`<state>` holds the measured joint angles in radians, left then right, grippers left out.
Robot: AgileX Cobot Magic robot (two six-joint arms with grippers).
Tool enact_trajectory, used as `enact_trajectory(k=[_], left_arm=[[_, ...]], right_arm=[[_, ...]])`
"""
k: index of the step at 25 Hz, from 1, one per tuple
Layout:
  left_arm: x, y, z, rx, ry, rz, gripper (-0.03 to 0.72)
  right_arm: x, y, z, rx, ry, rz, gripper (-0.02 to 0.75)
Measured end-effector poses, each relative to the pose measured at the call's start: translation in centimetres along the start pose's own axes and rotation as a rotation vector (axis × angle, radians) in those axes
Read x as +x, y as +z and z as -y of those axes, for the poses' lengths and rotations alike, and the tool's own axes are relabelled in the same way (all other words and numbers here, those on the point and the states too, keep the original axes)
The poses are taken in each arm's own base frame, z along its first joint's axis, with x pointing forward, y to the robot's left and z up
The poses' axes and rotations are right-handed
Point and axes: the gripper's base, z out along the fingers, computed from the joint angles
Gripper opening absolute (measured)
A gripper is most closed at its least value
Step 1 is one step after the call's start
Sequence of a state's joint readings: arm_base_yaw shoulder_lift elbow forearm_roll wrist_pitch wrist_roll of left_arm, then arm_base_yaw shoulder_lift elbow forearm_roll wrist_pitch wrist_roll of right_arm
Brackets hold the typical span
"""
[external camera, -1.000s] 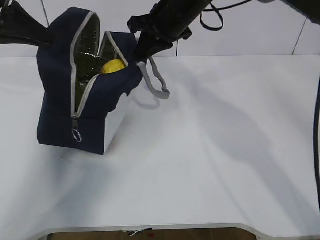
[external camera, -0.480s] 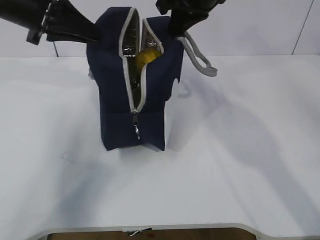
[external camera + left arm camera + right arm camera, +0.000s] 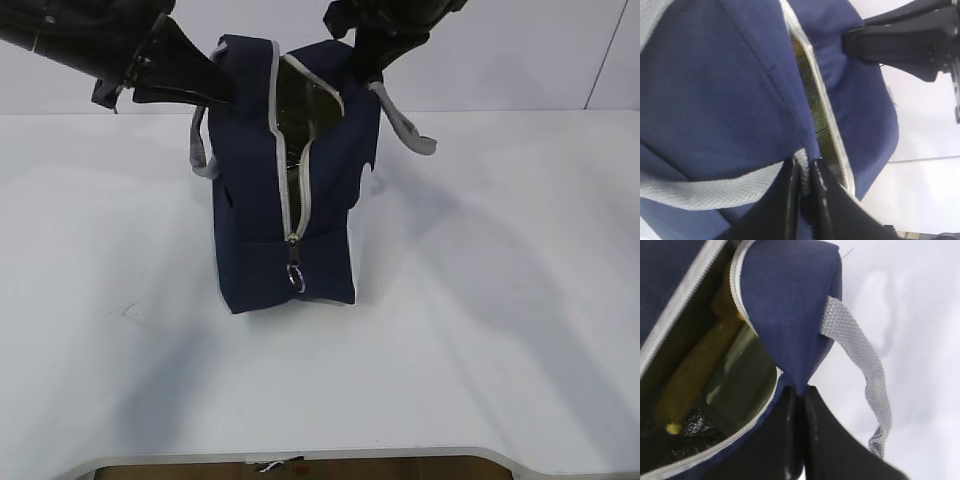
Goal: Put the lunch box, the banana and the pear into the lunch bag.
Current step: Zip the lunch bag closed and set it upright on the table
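A: Where's the lunch bag (image 3: 285,200)?
B: Standing upright on the white table, a boxy navy-blue fabric bag. Its grey zipper is run down the near end, the ring pull hanging low, and the top mouth gapes open. A grey webbing handle loops out on each side.

A: What's inside?
B: The right wrist view looks into the opening. The banana (image 3: 695,367) lies lengthwise in there, long and yellow, its tip pointing toward the dark lining at the bottom. Right beside it, touching, sits the lunch box (image 3: 742,377), showing a sage-green surface.

A: And the pear?
B: I can't make it out in any view.
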<state>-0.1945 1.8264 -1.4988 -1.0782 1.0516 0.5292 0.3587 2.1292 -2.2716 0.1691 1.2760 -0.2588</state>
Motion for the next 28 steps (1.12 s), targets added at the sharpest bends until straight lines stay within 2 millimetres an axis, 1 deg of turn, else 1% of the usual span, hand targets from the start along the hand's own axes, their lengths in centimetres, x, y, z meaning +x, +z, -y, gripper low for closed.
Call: enact_trajectory(k=[3, 8, 11, 14, 17, 19, 22, 26, 28], left_arm=[[0.1, 0.0, -0.1, -0.015, 0.01, -0.008, 0.027], [0.2, 0.0, -0.3, -0.033, 0.022, -0.019, 0.075], [0.2, 0.0, -0.3, -0.032, 0.022, -0.021, 0.102], [0.3, 0.0, -0.3, -0.027, 0.021, -0.029, 0.171], [0.5, 0.0, -0.1, -0.013, 0.021, -0.054, 0.304], [0.7, 0.0, 0.0, -0.002, 0.02, -0.072, 0.37], [0.9, -0.4, -0.1, 0.014, 0.014, -0.101, 0.398], [0.8, -1.3, -0.5, 0.022, 0.002, -0.111, 0.401], [0.5, -2.3, -0.6, 0.004, 0.002, -0.091, 0.401]], right_arm=[[0.1, 0.1, 0.0, 0.0, 0.01, -0.005, 0.027], [0.6, 1.0, -0.2, -0.034, 0.031, -0.034, 0.069], [0.6, 1.1, -0.4, -0.053, 0.04, -0.031, 0.103], [0.5, 1.0, -0.6, -0.079, 0.054, -0.018, 0.19], [0.4, 0.9, -0.8, -0.095, 0.08, -0.012, 0.337], [0.4, 0.5, -0.8, -0.093, 0.083, -0.005, 0.416], [0.2, -1.1, -1.1, -0.091, 0.08, 0.027, 0.452], [0.0, -4.6, -1.7, -0.083, 0.069, 0.096, 0.459], [-0.1, -6.3, -1.9, -0.078, 0.062, 0.127, 0.46]])
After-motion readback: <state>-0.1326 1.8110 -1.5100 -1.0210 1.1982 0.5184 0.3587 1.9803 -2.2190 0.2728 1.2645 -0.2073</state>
